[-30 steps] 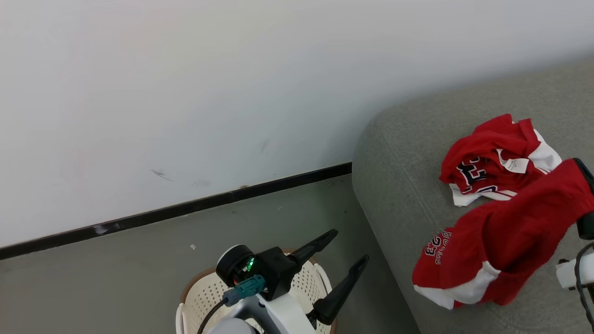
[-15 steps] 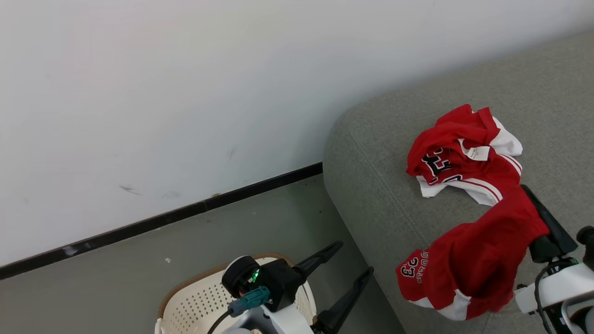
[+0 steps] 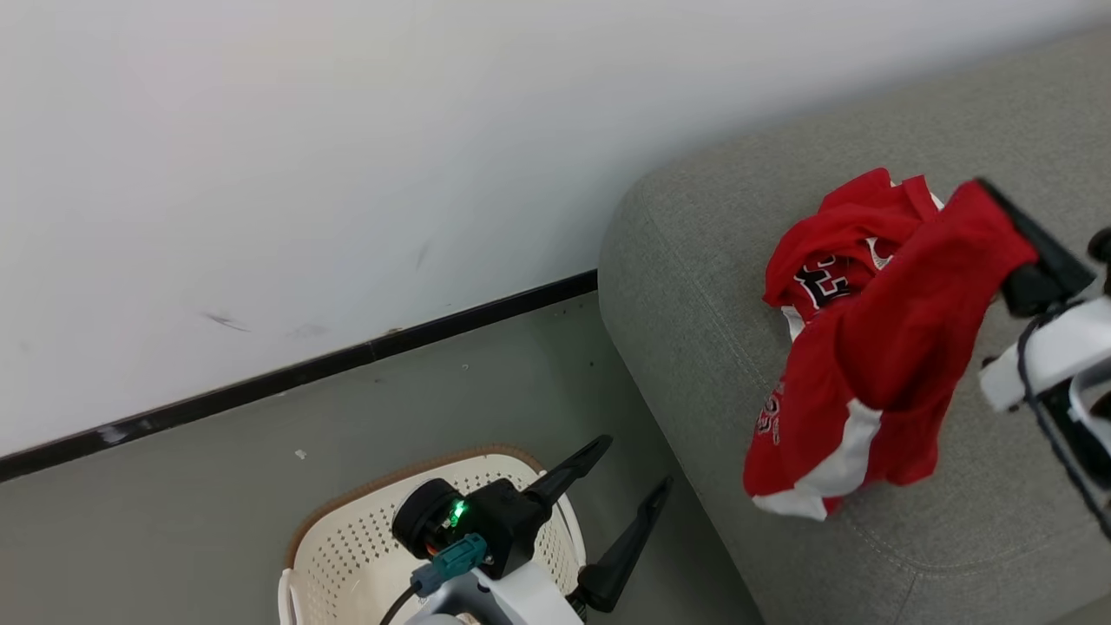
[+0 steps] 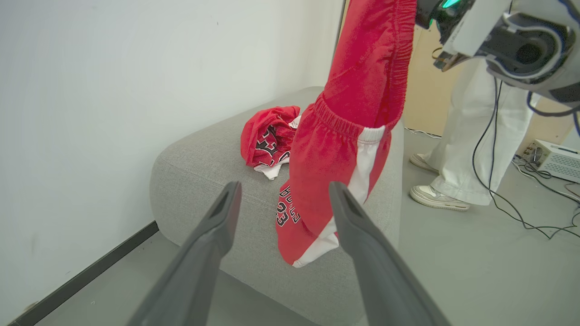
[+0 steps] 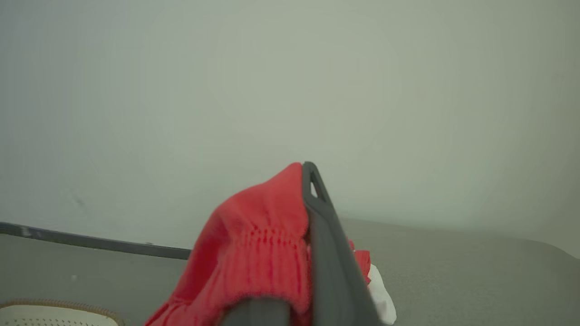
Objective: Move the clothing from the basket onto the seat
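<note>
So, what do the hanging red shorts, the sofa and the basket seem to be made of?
Hanging red shorts: soft knit fabric, matte; it drapes and the waistband is gathered. Sofa: grey woven upholstery, matte, with visible seams. Basket: probably moulded cream plastic, smooth, with punched holes; the brown rim looks woven, perhaps imitation.

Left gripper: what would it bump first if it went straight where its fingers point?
Probably the red shorts hanging from the right gripper, with the grey sofa just behind; depth is unclear.
</note>
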